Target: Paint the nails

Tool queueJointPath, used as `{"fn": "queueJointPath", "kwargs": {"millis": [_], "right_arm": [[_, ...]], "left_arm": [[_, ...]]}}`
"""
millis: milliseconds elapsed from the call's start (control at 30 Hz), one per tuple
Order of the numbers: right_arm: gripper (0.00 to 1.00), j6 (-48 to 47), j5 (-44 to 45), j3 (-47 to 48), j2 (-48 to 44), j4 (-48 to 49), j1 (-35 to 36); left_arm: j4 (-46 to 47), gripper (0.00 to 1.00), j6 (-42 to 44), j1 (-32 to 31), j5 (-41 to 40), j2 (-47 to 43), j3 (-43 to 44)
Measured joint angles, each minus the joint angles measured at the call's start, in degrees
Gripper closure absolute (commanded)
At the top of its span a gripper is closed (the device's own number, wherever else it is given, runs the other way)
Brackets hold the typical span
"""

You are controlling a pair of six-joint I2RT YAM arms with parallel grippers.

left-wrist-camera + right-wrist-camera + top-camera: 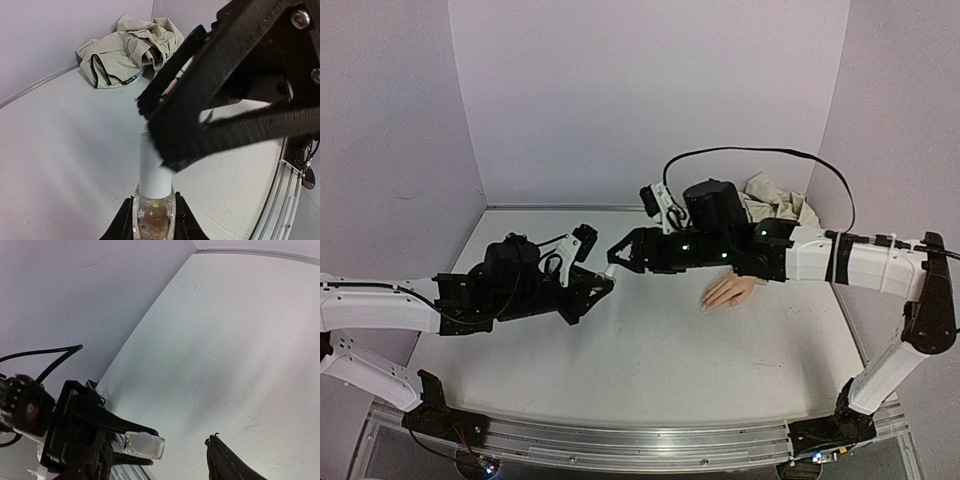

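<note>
Facing the parted jaws of the right gripper (618, 256), the small clear bottle (153, 217) is clamped by the left gripper (604, 282), its white cap (154, 172) seen close to those jaws.

Walls (650, 90): pale lilac, plain
Table (650, 350): white
Jacket (131, 50): beige, black trim
Mannequin hand (730, 291): pale pinkish-tan
Bottle (153, 220): clear glass, brownish inside, with small white and yellow flower specks
Cap (154, 172): plain white
Left gripper (608, 280): black
Right gripper (618, 252): black
Left arm (370, 310): white tube, black joints
Right arm (870, 262): white and black, with small green lights
Cable (760, 152): black
</note>
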Motion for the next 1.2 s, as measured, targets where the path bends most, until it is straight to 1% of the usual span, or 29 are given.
{"fn": "queueJointPath", "kwargs": {"millis": [133,267,367,533,600,633,733,800,833,900,933,967,1000,1033,1067,1100,1200], "right_arm": [[0.57,1.6,2.2,1.7,4.1,2.1,2.0],[0.83,2.4,2.6,1.9,5.9,2.7,2.9],[1.00,2.9,2.5,1.9,6.0,3.6,2.9],[1.00,1.9,-0.3,0.6,5.9,7.5,2.6],[1.00,-1.8,-5.6,-0.6,5.6,10.1,2.0],[1.00,-3.9,-8.9,-1.5,5.3,11.7,1.6],[1.00,-9.9,-24.3,-4.9,3.9,17.0,-0.2],[1.00,-12.1,-33.4,-5.2,3.8,18.7,-0.9],[1.00,-12.6,-36.9,-5.2,3.8,19.5,-1.0],[1.00,-13.2,-41.5,-5.2,3.8,21.1,-1.0],[0.94,-13.4,-42.1,-5.2,3.8,21.6,-0.9],[0.80,-13.6,-41.7,-5.2,3.8,21.8,-0.7],[0.62,-13.9,-40.1,-5.1,3.7,21.3,-0.5],[0.39,-14.4,-37.5,-5.0,3.7,20.2,-0.2],[0.13,-14.4,-33.9,-4.6,3.7,18.8,0.4],[0.03,-14.4,-30.1,-4.2,3.7,17.3,1.0],[0.02,-13.1,-17.8,-3.1,3.3,12.7,2.5]], "left_arm": [[0.2,1.00,-0.1,-1.7,-3.5,1.2,0.0],[0.3,1.00,-0.2,-2.3,-5.4,1.6,0.0],[0.7,1.00,-0.7,-2.3,-6.2,1.6,0.0],[0.7,1.00,-2.6,-2.1,-4.6,0.7,0.0],[-0.1,1.00,-4.4,-1.4,-0.7,-0.7,-0.4],[-0.1,1.00,-5.6,-0.6,3.0,-1.8,-0.8],[2.9,1.00,-11.4,2.1,19.4,-4.2,-2.9],[5.4,1.00,-15.0,3.3,29.5,-4.3,-3.3],[6.5,1.00,-16.1,3.5,33.2,-4.2,-3.3],[8.2,1.00,-17.0,3.5,37.2,-4.4,-3.6],[8.9,1.00,-16.7,3.4,37.5,-4.7,-4.0],[9.3,1.00,-16.3,3.3,36.7,-5.2,-4.5],[9.3,1.00,-15.2,3.2,34.8,-5.8,-5.1],[9.2,1.00,-14.2,2.9,31.9,-6.4,-5.9],[9.2,1.00,-12.9,2.7,28.4,-6.8,-6.6],[9.2,1.00,-11.9,2.6,25.5,-7.0,-7.1],[9.1,1.00,-8.2,2.6,13.6,-7.0,-7.9]]}}
